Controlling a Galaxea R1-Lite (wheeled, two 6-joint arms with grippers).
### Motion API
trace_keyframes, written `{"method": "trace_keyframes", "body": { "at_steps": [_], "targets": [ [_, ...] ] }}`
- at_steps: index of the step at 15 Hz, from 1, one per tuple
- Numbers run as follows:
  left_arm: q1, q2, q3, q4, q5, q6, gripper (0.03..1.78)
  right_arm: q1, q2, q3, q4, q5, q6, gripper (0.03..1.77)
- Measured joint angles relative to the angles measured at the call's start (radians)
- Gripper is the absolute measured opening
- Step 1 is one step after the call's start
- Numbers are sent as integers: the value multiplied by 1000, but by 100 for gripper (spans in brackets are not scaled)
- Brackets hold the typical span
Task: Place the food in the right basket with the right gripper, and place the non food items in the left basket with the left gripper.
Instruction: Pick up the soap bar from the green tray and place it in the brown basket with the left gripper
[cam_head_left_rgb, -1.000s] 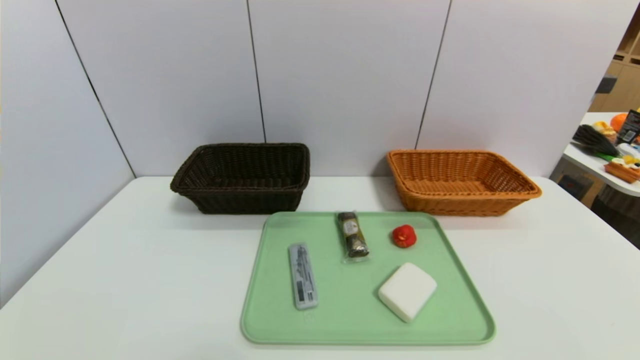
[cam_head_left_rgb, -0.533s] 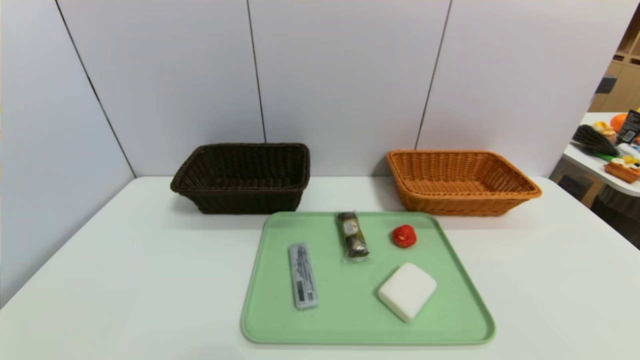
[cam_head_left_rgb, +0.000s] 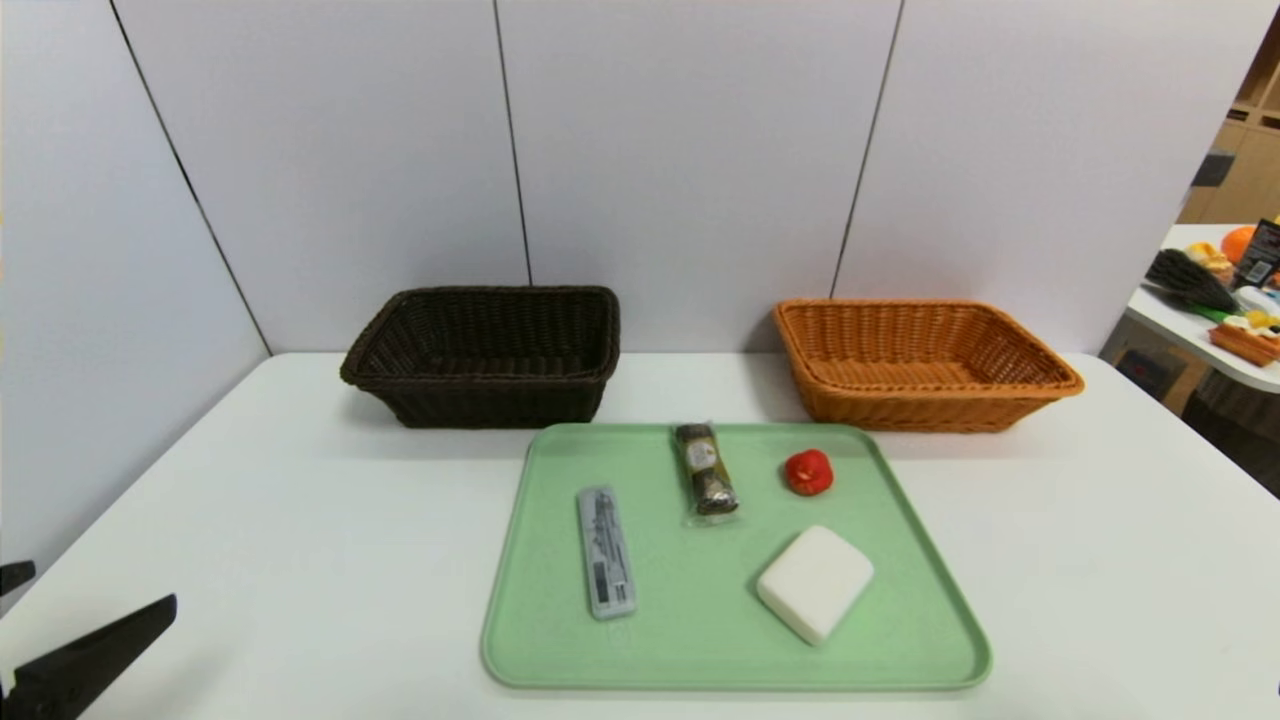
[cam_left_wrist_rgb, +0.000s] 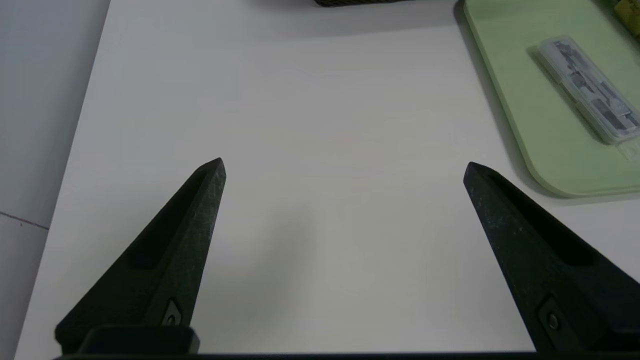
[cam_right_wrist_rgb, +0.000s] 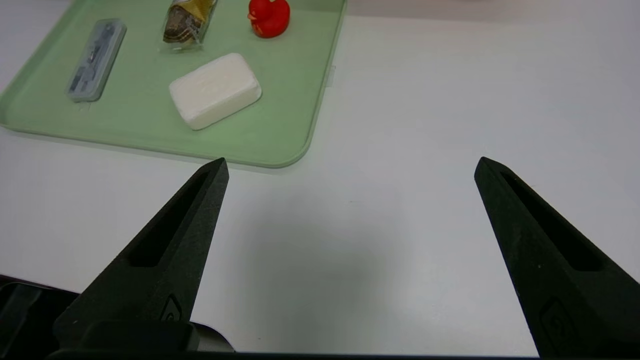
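Note:
A green tray (cam_head_left_rgb: 700, 650) holds all four items. The food, a dark brown snack roll (cam_head_left_rgb: 706, 469) in clear wrap, lies at its far middle. A red duck (cam_head_left_rgb: 808, 472) sits right of it, a white block (cam_head_left_rgb: 814, 583) nearer on the right, and a grey case (cam_head_left_rgb: 606, 551) on the left. Behind the tray stand the dark brown left basket (cam_head_left_rgb: 485, 355) and the orange right basket (cam_head_left_rgb: 920, 365), each with nothing inside. My left gripper (cam_left_wrist_rgb: 344, 162) is open over bare table left of the tray. My right gripper (cam_right_wrist_rgb: 350, 162) is open over bare table near the tray's front right corner.
The white table (cam_head_left_rgb: 250, 520) ends at wall panels behind and on the left. A side table (cam_head_left_rgb: 1190, 325) with clutter stands beyond the far right. The left wrist view shows the case (cam_left_wrist_rgb: 587, 87) near the tray's left edge.
My left gripper's black fingers have come into the head view at the bottom left corner. Nothing on the tray or in the baskets has moved.

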Motion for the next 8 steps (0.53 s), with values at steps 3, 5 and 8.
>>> {"method": "trace_keyframes", "body": {
  "at_steps": [3,5,8],
  "targets": [
    [-1,162,-115,0,-76,13,169,0,164,-104,28,24,-5,170],
    [-1,253,-179,0,-153,12,169,0,260,-143,27,28,-8,170],
    [-48,369,-264,-3,-217,4,169,0,381,-200,19,31,-6,170]
  ]
}}
